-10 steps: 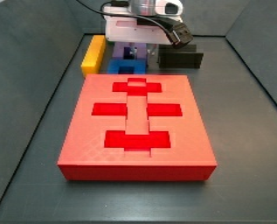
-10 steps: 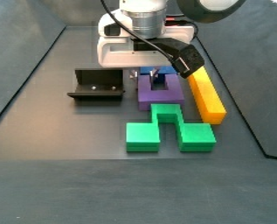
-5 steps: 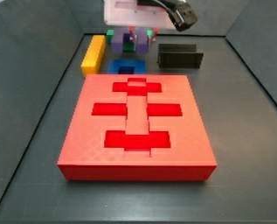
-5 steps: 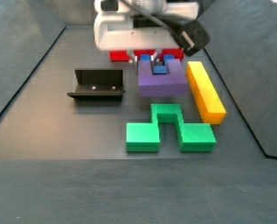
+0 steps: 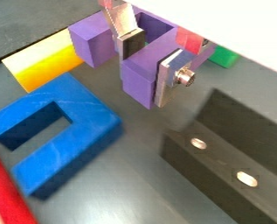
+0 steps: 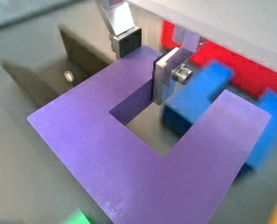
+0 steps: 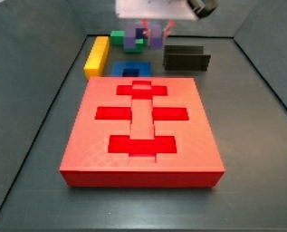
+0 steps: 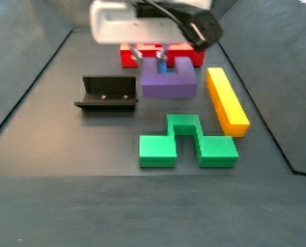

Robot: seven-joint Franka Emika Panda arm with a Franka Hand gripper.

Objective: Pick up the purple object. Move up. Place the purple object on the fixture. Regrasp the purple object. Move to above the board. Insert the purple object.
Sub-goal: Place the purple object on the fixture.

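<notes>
One gripper (image 8: pixel 163 64), clamped on one purple object (image 8: pixel 170 83). One fixture (image 8: pixel 106 95), one red board (image 7: pixel 142 132). One blue block (image 5: pixel 50 140), one yellow bar (image 8: pixel 225 99), one green block (image 8: pixel 185 141).

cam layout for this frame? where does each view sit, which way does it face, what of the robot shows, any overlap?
Wrist view: on the wrist, looking down past the gripper shut on the purple object; blue block, fixture below.
Wrist view: on the wrist, close on the purple object; one finger in its slot.
Side view: beyond the board's near end, facing the gripper.
Side view: opposite side, facing back; gripper, green block, yellow bar.
Shared: all four show the lifted purple object.
</notes>
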